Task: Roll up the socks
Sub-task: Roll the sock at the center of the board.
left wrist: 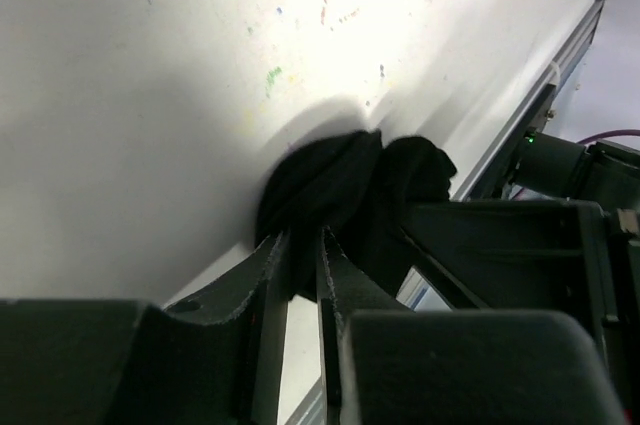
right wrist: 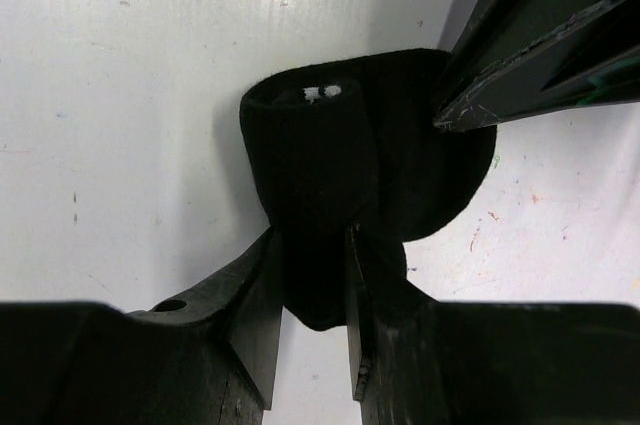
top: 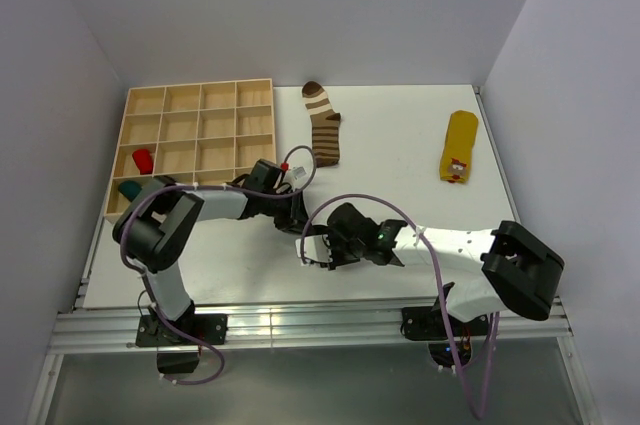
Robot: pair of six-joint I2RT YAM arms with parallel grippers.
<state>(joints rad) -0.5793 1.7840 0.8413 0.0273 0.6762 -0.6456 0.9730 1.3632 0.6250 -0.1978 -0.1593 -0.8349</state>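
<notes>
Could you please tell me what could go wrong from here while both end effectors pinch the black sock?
The left end effector and right end effector grip the same rolled black sock very close together, so they could collide. Opposing pulls might also unroll it, and the roll could spring open on release.

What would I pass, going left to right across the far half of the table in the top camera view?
wooden divided tray → brown-and-cream striped sock → yellow sock
</notes>
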